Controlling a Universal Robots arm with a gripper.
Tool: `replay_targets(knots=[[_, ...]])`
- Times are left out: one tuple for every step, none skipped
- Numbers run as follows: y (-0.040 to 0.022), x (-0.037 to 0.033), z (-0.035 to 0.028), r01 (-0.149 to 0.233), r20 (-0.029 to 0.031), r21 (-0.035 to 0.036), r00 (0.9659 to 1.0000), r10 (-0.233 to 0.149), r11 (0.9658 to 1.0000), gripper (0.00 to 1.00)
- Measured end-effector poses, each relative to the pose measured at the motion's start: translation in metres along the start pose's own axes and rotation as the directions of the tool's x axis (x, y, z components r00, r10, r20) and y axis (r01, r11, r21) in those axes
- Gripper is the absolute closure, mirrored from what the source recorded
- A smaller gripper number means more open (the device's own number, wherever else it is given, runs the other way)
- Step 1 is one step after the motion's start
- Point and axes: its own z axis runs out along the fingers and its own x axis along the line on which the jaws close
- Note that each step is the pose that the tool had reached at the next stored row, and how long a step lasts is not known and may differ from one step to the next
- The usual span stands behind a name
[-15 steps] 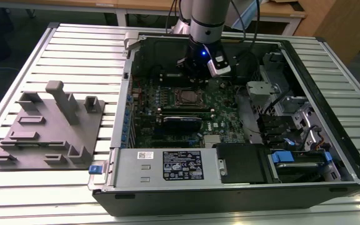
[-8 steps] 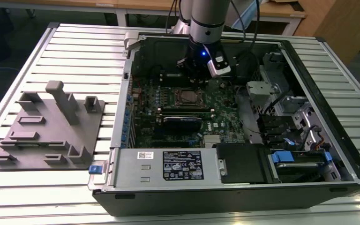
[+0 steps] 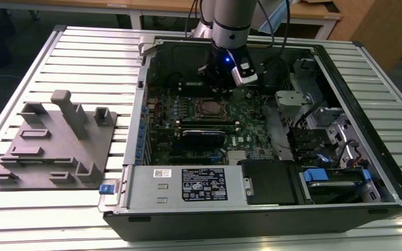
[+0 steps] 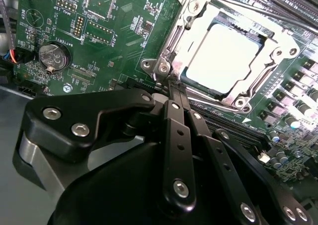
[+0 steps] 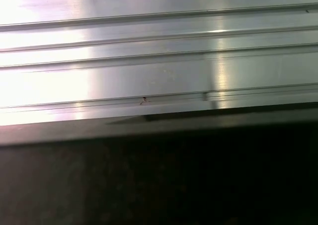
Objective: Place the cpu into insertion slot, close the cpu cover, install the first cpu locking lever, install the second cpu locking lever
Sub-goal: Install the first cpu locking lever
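Open computer case (image 3: 257,214): a green board (image 4: 109,46) is housed inside. Insertion slot (image 4: 238,26): the cpu (image 4: 226,56) is seated within, framed by the lowered cpu cover (image 4: 191,24). Gripper (image 4: 171,85): fingers are pressed together at the cover's corner.

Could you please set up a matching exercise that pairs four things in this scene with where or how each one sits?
Things:
1. cpu
2. cpu cover
3. gripper
4. grey fixture

Places or states:
A. on the slatted table, at the exterior view's left of the computer case
B. shut, tips at a corner of the silvery frame
C. lying flat, framing the chip
D. pale top showing through a square cut-out

Pairs: 1-D, 2-C, 3-B, 4-A
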Motion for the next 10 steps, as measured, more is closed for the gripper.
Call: replay_targets(knots=[[0.0,0.0,-0.0002,0.0,-0.0001,0.0002,1.0,0.0,1.0,0.9],[-0.0001,0.0,-0.0007,0.0,-0.0002,0.0005,1.0,0.0,1.0,0.9],[-0.0001,0.0,-0.0011,0.0,-0.0002,0.0004,1.0,0.0,1.0,0.9],[-0.0001,0.0,-0.0011,0.0,-0.0001,0.0002,1.0,0.0,1.0,0.9],[-0.0001,0.0,-0.0011,0.0,0.0,0.0,1.0,0.0,1.0,0.9],[-0.0001,0.0,-0.0011,0.0,0.0,0.0,1.0,0.0,1.0,0.9],[-0.0001,0.0,-0.0012,0.0,-0.0001,0.0004,1.0,0.0,1.0,0.9],[-0.0001,0.0,-0.0012,0.0,0.0,0.0008,1.0,0.0,1.0,0.9],[-0.0001,-0.0001,-0.0011,0.0,0.0,0.0015,1.0,0.0,1.0,0.9],[-0.0001,0.0,-0.0011,0.0,0.0001,0.0025,1.0,0.0,1.0,0.9]])
